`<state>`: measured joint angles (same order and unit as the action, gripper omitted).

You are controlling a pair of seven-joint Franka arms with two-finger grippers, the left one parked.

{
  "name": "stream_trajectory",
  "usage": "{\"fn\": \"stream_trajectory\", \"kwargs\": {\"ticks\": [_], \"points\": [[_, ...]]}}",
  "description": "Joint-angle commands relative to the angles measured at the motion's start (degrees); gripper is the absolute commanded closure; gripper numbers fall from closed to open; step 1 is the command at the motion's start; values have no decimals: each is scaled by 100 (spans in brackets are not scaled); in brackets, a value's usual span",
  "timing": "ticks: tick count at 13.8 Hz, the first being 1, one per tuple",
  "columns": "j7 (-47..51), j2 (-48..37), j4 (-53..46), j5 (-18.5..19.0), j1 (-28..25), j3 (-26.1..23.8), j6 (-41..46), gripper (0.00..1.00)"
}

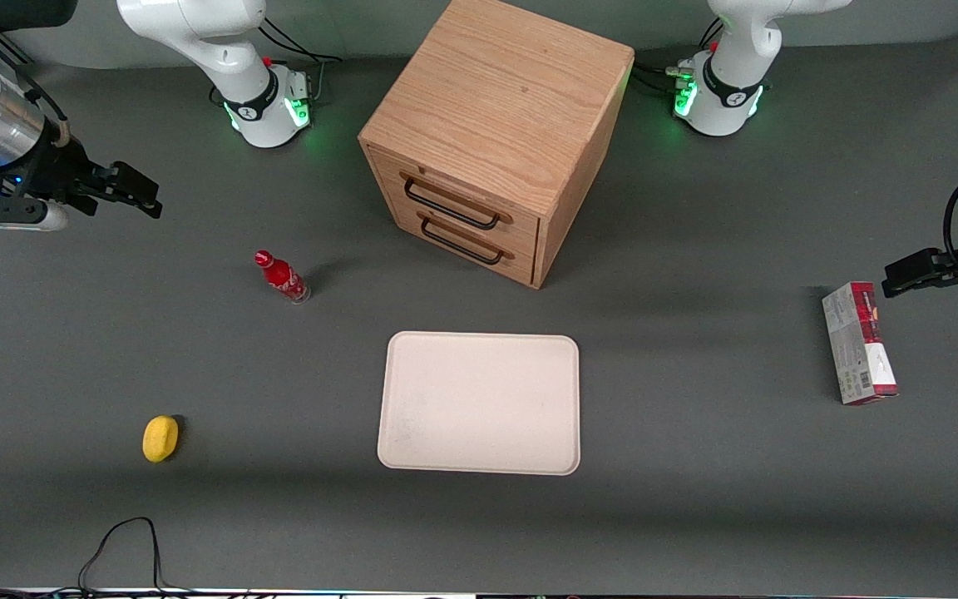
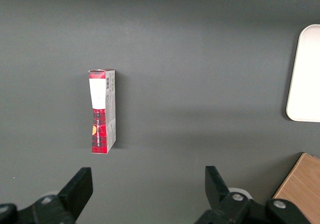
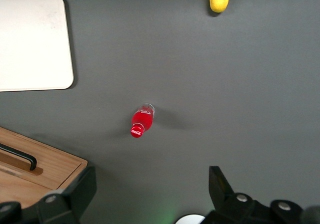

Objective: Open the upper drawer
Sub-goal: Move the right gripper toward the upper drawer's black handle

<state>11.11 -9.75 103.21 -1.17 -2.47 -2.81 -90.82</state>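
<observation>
The oak cabinet (image 1: 500, 108) stands in the middle of the table, farther from the front camera than the tray. Its upper drawer (image 1: 454, 198) is closed, with its black wire handle (image 1: 450, 208) above the matching lower drawer (image 1: 466, 241). My right gripper (image 1: 140, 193) hangs above the table toward the working arm's end, well apart from the cabinet, open and empty. In the right wrist view the gripper (image 3: 151, 184) has its fingers spread wide over bare table. A corner of the cabinet (image 3: 50, 169) with one black handle (image 3: 20, 156) shows beside it.
A red bottle (image 1: 282, 277) stands between my gripper and the cabinet and shows in the wrist view (image 3: 141, 120). A yellow object (image 1: 160, 438) lies nearer the front camera. A white tray (image 1: 479, 403) lies in front of the cabinet. A red-and-white box (image 1: 859, 343) lies toward the parked arm's end.
</observation>
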Motion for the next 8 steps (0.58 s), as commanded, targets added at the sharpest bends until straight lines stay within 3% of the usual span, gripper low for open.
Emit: {"fn": "stream_trajectory", "kwargs": {"ticks": [1,4,8], "points": [[-205,192,-266,-41,133,-97,196,0],[-153,814,-1002,-85,125,-228,309,0],[-223,1825,-2084,-112,116,-1613,363,0]]}}
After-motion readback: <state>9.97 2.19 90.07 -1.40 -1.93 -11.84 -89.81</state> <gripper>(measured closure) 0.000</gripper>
